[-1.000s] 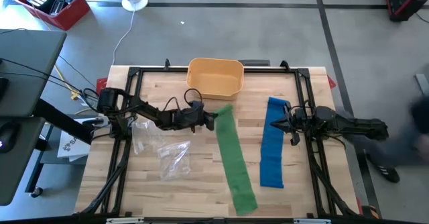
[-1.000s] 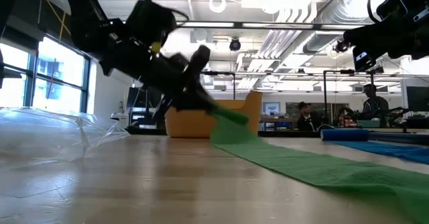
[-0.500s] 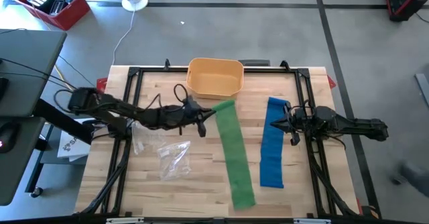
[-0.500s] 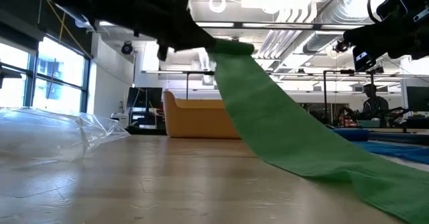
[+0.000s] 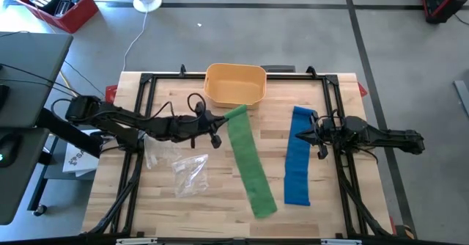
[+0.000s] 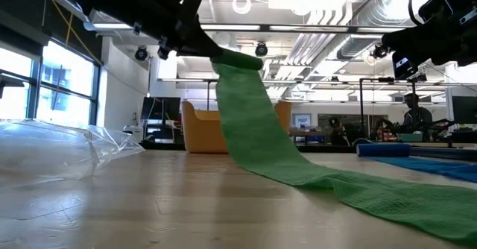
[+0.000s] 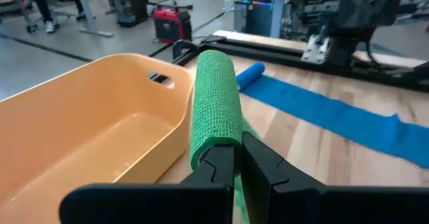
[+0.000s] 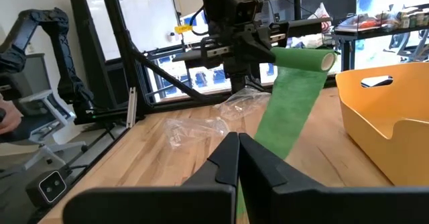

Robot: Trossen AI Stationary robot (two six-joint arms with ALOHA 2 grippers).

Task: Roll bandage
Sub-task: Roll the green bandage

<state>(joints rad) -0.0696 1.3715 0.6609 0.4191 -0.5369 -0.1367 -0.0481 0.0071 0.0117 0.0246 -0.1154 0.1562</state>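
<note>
Left pincer pinches green bandage end aloft beside yellow bin edge.

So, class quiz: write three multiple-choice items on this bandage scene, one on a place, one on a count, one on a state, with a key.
1. Where is the rolled end of the green bandage?
A. flat on the table
B. lifted in the left claw
C. inside the bin

2. How many bandage strips show?
A. one
B. two
C. three

3. The orange bin is:
A. empty
B. full of bandages
C. tipped over

Key: 1 B, the low view shows it raised; 2 B, green plus the blue bandage; 3 A, the left wrist view shows a bare bottom.
</note>
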